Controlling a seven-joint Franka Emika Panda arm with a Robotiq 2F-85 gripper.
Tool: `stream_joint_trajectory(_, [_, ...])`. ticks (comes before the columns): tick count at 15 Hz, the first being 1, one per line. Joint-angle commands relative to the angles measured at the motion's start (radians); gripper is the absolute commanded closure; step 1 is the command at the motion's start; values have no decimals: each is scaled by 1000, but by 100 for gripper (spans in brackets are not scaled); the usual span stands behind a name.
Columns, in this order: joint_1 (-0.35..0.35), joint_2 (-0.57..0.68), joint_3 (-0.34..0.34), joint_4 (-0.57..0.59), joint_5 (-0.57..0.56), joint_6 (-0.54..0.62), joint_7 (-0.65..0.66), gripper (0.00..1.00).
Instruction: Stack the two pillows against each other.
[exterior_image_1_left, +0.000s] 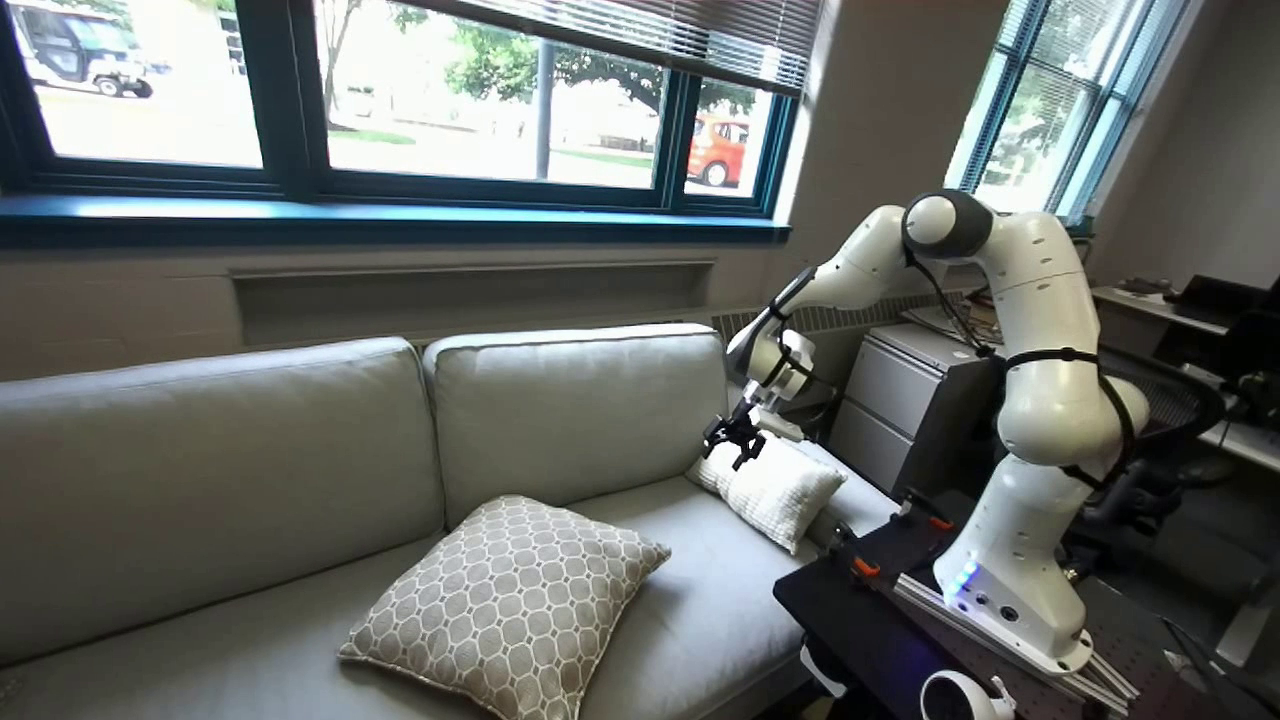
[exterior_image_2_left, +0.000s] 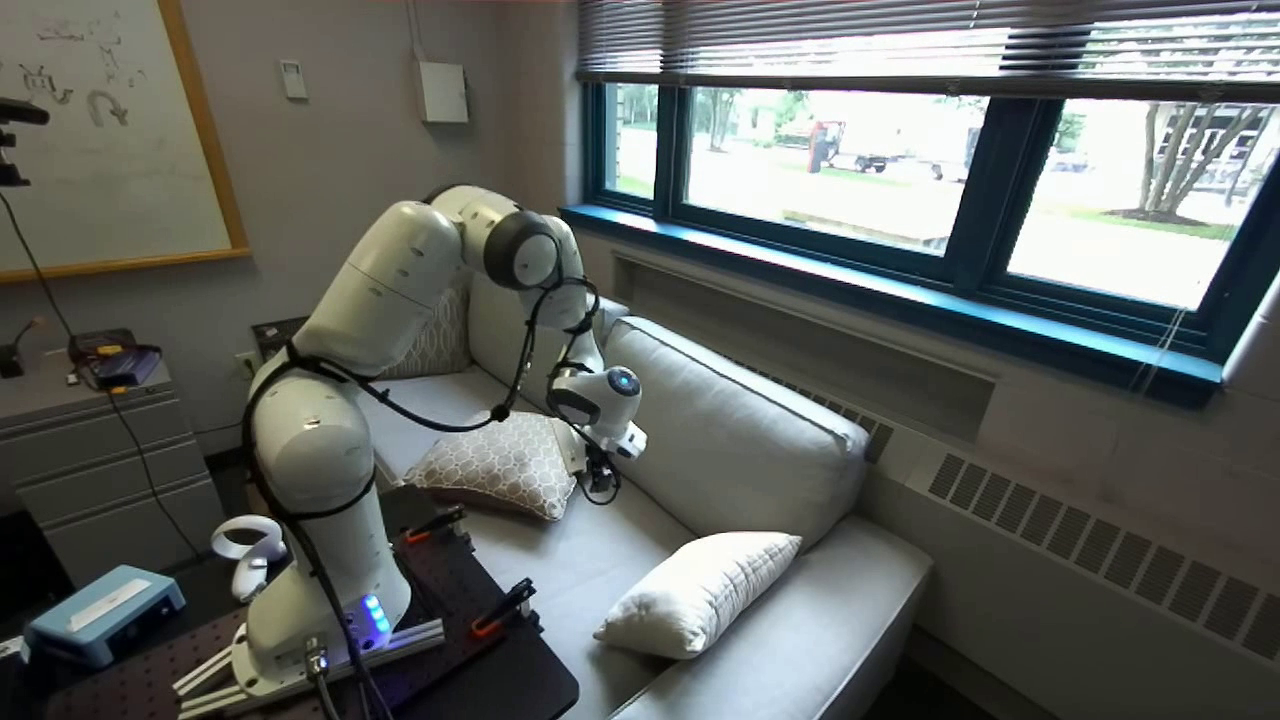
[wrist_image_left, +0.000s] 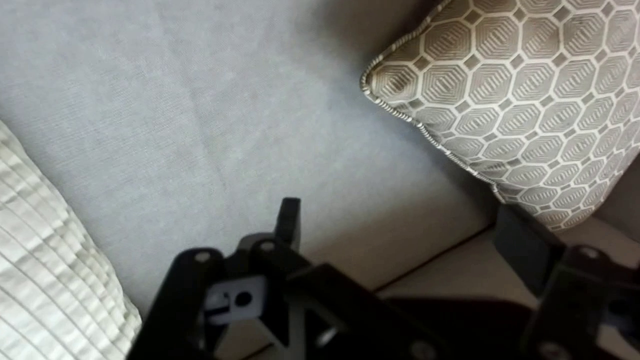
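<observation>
Daylit room, pale grey couch (exterior_image_1_left: 575, 410) below a blue-framed window (exterior_image_1_left: 400, 100).
Walls (exterior_image_1_left: 880, 120) plain, beige-grey. Blind (exterior_image_1_left: 640, 25) lowered partway; blue sill (exterior_image_1_left: 400, 222) beneath the glass; trees (exterior_image_1_left: 490, 60) and an orange-red car (exterior_image_1_left: 718, 150) visible outside. Glass very bright, interior dimmer. In an exterior view, a further window (exterior_image_1_left: 1060, 110), a metal filing cabinet (exterior_image_1_left: 885, 390) near the couch's end, a dark mesh chair (exterior_image_1_left: 1175, 395) and a desk (exterior_image_1_left: 1160, 307) stand at right. Slotted heater grille (exterior_image_2_left: 1100, 555) runs low beneath the window. Wood-edged whiteboard (exterior_image_2_left: 110, 140) hangs above a grey drawer unit (exterior_image_2_left: 100, 460).

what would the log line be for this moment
gripper: open, empty, above couch | lattice pillow: lying on couch | white pillow: beside armrest | status: apart, not stacked
</observation>
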Motion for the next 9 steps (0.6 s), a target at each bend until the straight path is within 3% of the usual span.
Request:
stream_joint_trajectory(1, [-105,256,65,241,25,-37,-176,0])
stream_joint_trajectory(4, [-119,439,75,415,-32,-87,-181,0])
stream_joint_trajectory(9, [-59,659,81,675,-112,-192,-109,0])
